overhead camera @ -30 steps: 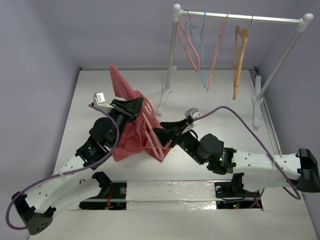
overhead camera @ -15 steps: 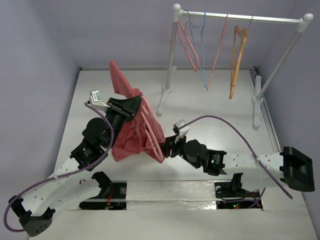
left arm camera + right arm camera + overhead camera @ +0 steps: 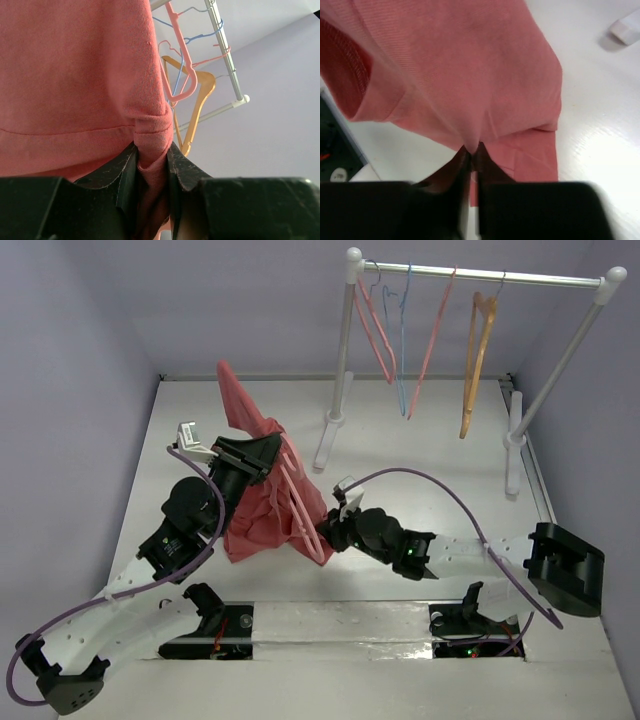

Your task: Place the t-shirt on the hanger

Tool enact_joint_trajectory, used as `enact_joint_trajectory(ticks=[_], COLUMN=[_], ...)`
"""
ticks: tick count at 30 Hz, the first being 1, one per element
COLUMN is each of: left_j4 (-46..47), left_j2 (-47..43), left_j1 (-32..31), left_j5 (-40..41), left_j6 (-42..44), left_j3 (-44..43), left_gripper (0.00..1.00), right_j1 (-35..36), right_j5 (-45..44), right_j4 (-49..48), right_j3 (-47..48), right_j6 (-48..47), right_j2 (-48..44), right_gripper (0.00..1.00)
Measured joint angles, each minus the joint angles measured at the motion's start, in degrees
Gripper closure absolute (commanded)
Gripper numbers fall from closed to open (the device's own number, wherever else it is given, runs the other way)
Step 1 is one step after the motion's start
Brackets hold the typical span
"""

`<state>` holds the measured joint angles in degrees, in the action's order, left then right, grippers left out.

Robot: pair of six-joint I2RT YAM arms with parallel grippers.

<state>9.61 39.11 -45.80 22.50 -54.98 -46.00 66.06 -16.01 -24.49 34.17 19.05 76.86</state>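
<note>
Lavender walls [image 3: 80, 340] enclose a white table [image 3: 440, 440] bearing a garment rack [image 3: 480, 276].

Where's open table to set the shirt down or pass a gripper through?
Widest bare table lies right of the t-shirt, between the rack feet. A smaller strip runs along the left wall. Crowded: centre-left, where left gripper and right gripper pinch it by the hanger.

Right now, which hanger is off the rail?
The thick pink hanger, down against the t-shirt. The other pink hangers, the blue one and the orange-tan one all hang from the rail.
</note>
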Motion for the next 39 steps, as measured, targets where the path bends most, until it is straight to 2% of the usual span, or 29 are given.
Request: enact_joint_trajectory(ticks=[1, 7, 14, 19, 24, 30, 39], left_j4=[0.0, 2.9, 5.8, 7.0, 8.5, 15.0, 19.0], left_j2=[0.0, 0.2, 7.2, 10.5, 12.4, 10.2, 8.3], left_j1=[0.0, 0.1, 0.9, 5.7, 10.0, 10.4, 10.6], left_j5=[0.0, 0.8, 3.4, 2.9, 0.0, -3.3, -4.1], left_j6=[0.0, 2.7, 13.6, 18.7, 19.4, 16.5, 14.4], left_j3=[0.0, 0.0, -7.1, -9.4, -9.2, -1.4, 9.2], left_gripper=[1.0, 1.0, 1.0, 1.0, 1.0, 1.0, 1.0], right_j1=[0.0, 0.3, 2.7, 2.7, 2.7, 4.0, 12.7], right_j5=[0.4, 2.7, 4.1, 5.7, 8.7, 13.5, 14.2], right_j4=[-0.3, -0.9, 5.2, 12.0, 19.6, 23.7, 26.3], right_j3=[0.0, -0.7, -5.2, -5.7, -1.5, 4.7, 14.2], right_j6=[0.3, 2.8, 5.8, 6.9, 7.2, 8.0, 8.0], right_j2=[0.1, -1.7, -13.6, -23.1, -25.5, -22.0, -17.5], right_gripper=[1.0, 1.0, 1.0, 1.0, 1.0, 1.0, 1.0])
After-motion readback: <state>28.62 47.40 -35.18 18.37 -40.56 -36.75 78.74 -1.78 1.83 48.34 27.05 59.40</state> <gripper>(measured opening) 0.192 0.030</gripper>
